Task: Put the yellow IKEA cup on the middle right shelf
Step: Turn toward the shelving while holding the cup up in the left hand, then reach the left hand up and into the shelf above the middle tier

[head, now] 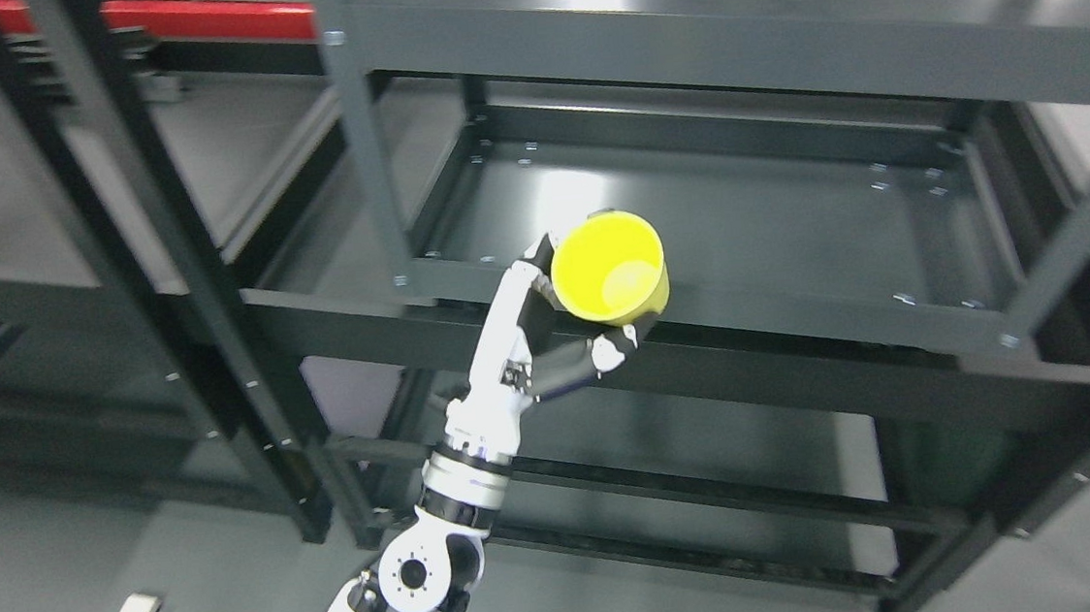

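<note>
The yellow cup [608, 267] is empty and tilted, its mouth facing me. It is held in the air in front of the dark middle shelf [772, 220], left of the shelf's centre. My left hand [573, 315] is shut on it, with fingers [541, 253] against its left side and the thumb [618, 344] under its lower wall. The cup's base does not rest on the shelf. The white left arm rises from the bottom edge, left of the middle. The right arm does not show.
A dark upright post [362, 145] stands just left of the cup, and the upper shelf [725, 0] overhangs it. A second rack [32, 220] stands to the left, with a red bar [192, 18] behind. A lower shelf [693, 450] lies beneath.
</note>
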{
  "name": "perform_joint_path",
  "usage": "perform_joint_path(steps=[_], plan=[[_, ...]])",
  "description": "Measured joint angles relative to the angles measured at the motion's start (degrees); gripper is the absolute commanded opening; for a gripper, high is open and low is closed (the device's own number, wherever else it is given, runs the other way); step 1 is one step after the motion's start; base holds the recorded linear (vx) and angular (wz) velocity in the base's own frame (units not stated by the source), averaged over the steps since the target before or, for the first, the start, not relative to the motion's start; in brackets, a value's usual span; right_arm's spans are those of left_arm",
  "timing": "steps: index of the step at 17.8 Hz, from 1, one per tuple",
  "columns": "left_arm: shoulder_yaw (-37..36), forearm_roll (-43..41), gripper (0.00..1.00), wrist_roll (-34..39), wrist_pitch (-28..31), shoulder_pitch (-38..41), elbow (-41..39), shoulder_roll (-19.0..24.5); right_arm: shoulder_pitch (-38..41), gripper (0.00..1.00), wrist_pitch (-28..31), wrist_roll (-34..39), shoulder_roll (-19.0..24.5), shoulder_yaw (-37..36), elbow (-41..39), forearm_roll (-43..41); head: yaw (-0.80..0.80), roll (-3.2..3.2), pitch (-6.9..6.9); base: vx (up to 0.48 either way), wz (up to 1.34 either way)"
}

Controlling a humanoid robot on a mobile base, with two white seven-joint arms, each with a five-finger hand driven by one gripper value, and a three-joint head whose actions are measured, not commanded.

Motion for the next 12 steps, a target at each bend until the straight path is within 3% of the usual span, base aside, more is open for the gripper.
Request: perform_joint_path(steps=[5,12], plan=[[2.2,0.0,0.01,0.0,2.1,-7.4,-0.8,0.0,0.0,0.99,0.1,0.0,0.0,0.0,0.0,0.0,0.00,0.00,-0.01,-0.056,-0.44],[5.1,-0.5,0.01,0.5,4.2,-15.6,-2.2,0.0,0.0,0.99,-0.2,0.0,0.0,0.0,0.0,0.0,0.00,0.00,-0.02,0.028,0.00]])
